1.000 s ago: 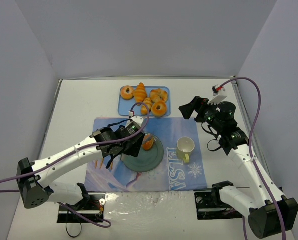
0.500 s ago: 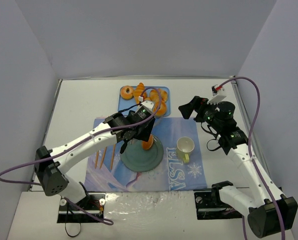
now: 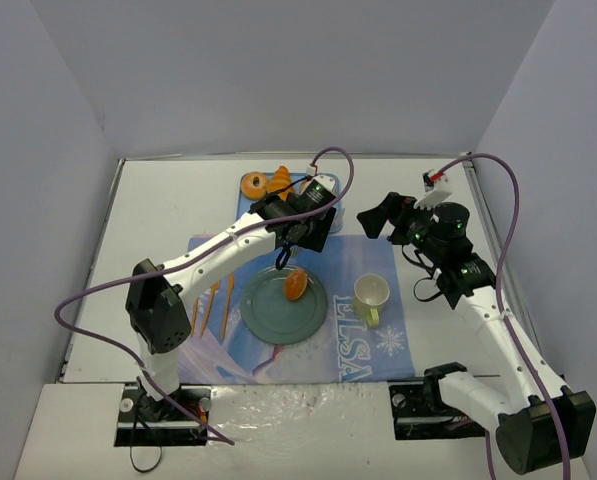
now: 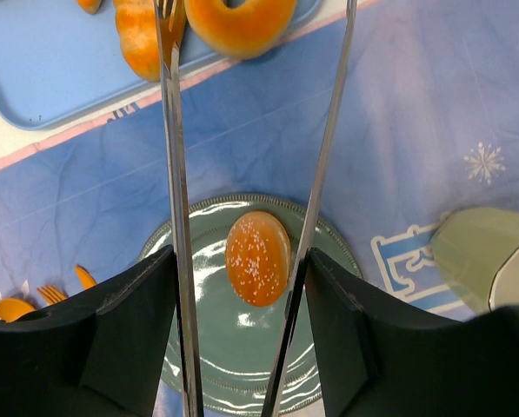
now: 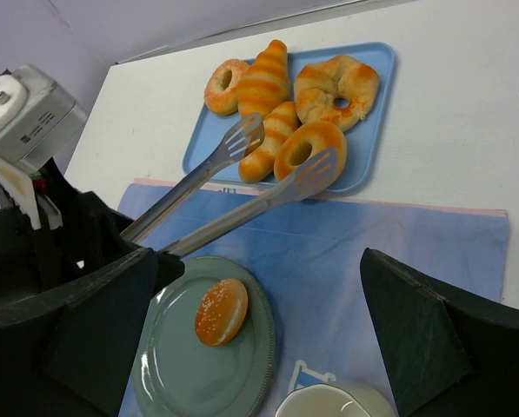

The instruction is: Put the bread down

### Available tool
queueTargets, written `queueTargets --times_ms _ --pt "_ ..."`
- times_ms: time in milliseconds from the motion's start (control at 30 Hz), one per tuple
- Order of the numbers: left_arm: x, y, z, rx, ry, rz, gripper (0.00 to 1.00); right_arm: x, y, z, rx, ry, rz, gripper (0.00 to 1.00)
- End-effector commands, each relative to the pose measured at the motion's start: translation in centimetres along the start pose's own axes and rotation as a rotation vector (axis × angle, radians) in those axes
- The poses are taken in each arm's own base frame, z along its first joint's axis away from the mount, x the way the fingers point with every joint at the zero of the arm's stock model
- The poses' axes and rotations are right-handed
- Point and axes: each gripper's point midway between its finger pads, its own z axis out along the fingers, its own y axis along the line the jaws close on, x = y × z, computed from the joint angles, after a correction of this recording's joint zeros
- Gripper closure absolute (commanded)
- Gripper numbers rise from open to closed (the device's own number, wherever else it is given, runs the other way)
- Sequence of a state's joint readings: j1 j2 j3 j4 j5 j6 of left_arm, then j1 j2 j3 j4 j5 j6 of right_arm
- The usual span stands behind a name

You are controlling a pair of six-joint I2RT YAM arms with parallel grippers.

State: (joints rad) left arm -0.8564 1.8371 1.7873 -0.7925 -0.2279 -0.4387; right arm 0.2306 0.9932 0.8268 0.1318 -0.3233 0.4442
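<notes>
A sesame bun (image 3: 295, 286) lies free on the green plate (image 3: 268, 318); it also shows in the left wrist view (image 4: 258, 258) and the right wrist view (image 5: 222, 311). My left gripper (image 3: 303, 225) is shut on metal tongs (image 4: 174, 174), held above the plate's far edge. The tongs are open and empty, with their tips (image 5: 246, 135) over the pastries on the blue tray (image 3: 250, 212). My right gripper (image 3: 378, 218) is open and empty, raised to the right of the tray.
The tray holds several donuts and croissants. A pale cup (image 3: 371, 295) stands right of the plate on the blue placemat (image 3: 378, 345). Orange cutlery (image 3: 210, 300) lies left of the plate. Walls close in on three sides.
My left arm has swung from over the plate toward the tray, taking the tongs with it. The bun stays on the plate. The right arm has not moved.
</notes>
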Motion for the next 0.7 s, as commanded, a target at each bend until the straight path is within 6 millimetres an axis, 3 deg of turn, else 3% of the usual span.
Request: queueTargets --times_ms 0,667 --pt "-3.5 0.5 -1.6 0.006 -0.090 -0.008 0.47 -2.8 1.6 0.1 -0.053 -0.093 -0.037 0.00" --pt "-2.7 1.9 3.3 -0.075 -0.014 0.025 0.47 -2.5 1.4 0.3 -0.048 -0.083 -0.036 0.00"
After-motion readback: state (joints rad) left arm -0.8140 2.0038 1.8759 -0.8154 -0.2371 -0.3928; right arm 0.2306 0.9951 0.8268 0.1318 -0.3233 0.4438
